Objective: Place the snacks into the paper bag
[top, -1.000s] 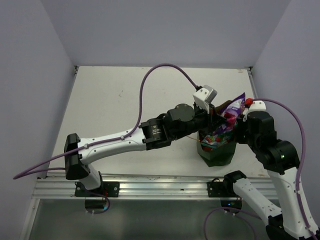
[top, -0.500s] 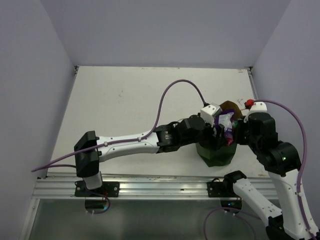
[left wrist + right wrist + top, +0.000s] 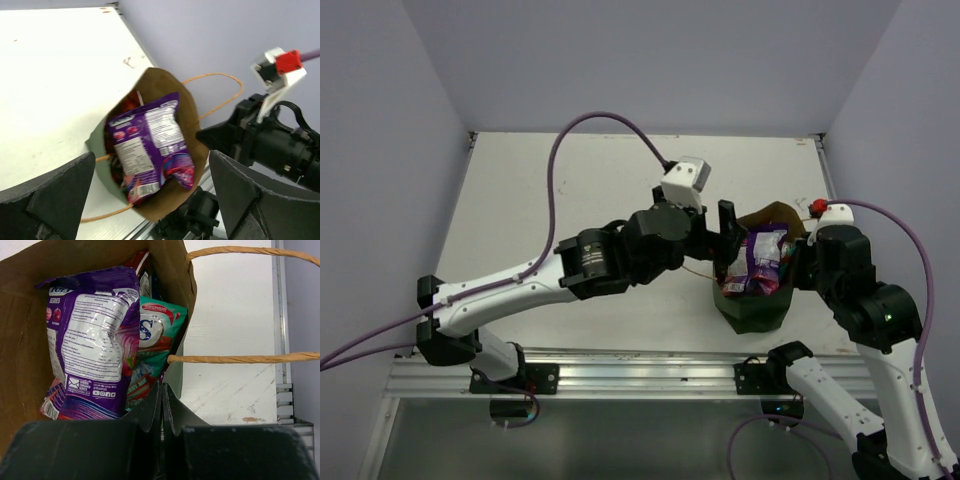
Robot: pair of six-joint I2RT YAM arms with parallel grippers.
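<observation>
The top camera, high behind the near edge of the table (image 3: 550,190), looks down on all of it. The left wrist camera looks into the bag (image 3: 160,85) from nearby; the right wrist camera sits close at its rim. All three share the bag's inside.

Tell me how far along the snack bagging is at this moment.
Nearly finished, it seems. Done: the purple packet and a teal packet lie inside the bag. In hand: nothing; the left pincer hangs open and empty, the right pincer pinches the bag's rim. Left: no packet shows on the table, so probably only letting go.
</observation>
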